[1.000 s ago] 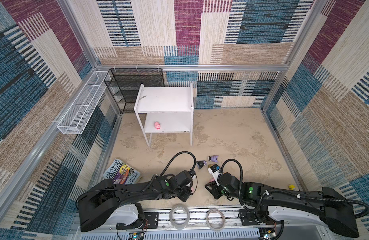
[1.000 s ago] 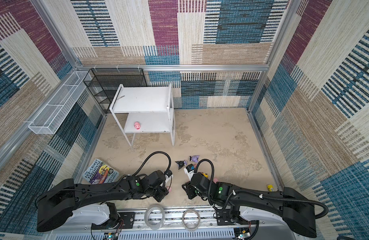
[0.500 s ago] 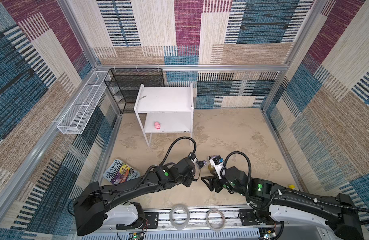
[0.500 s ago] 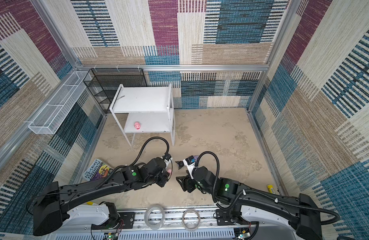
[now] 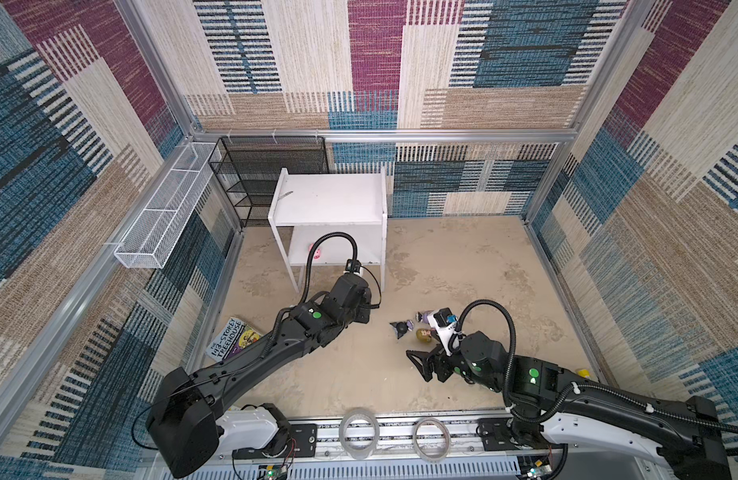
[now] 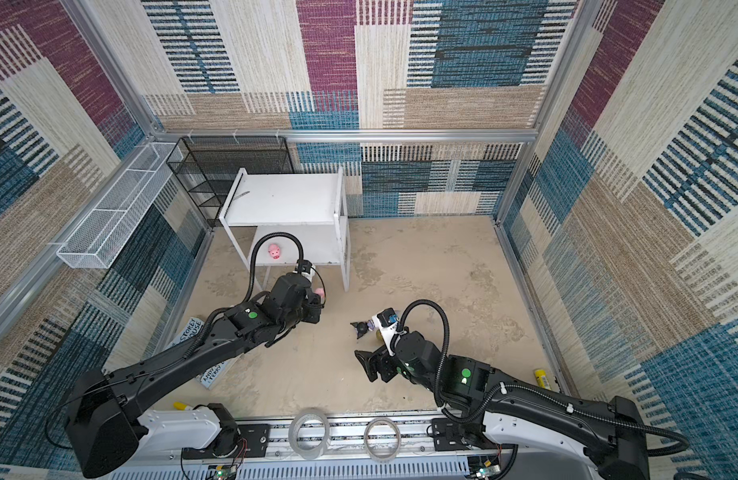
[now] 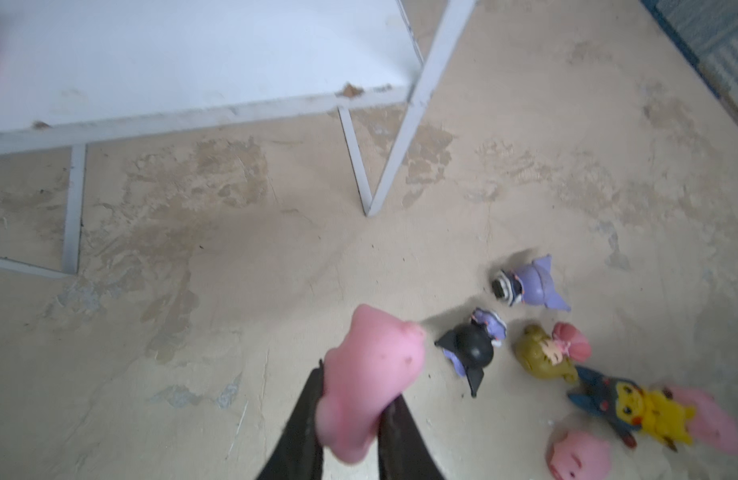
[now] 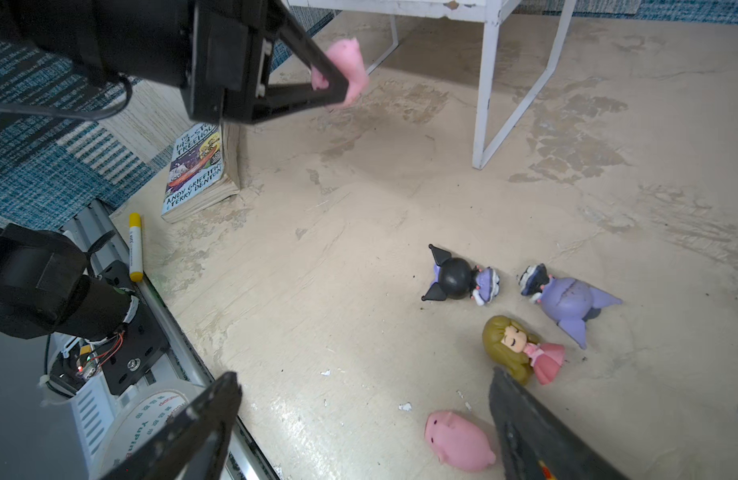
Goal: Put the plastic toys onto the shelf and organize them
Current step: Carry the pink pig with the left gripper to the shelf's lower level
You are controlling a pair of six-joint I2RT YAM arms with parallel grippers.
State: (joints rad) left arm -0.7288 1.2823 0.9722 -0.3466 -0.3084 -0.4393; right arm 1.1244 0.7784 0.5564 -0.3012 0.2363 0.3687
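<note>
My left gripper (image 7: 355,395) is shut on a pink pig (image 7: 371,374), held above the floor in front of the white shelf (image 5: 330,203); in a top view the held pig (image 6: 319,293) peeks out past the wrist. Another pig (image 6: 274,251) sits on the shelf's lower board. My right gripper (image 8: 359,415) stands wide open well above the floor, with a pink pig (image 8: 459,440) lying just inside one finger. Beyond it lie a blond doll (image 8: 517,349) and two black-and-purple figures (image 8: 459,276) (image 8: 567,301). The left wrist view also shows a yellow figure with a blue hood (image 7: 637,407).
A paperback book (image 5: 232,338) lies by the left wall, with a yellow marker (image 8: 135,245) near the front rail. A yellow tube (image 6: 542,377) lies at the right wall. A black mesh rack (image 5: 267,174) and a white wire basket (image 5: 163,216) stand at the back left.
My left gripper has carried the pink pig from near the front rail towards the shelf. The right gripper's jaws have opened wide, and it has stayed near the toys on the floor.
</note>
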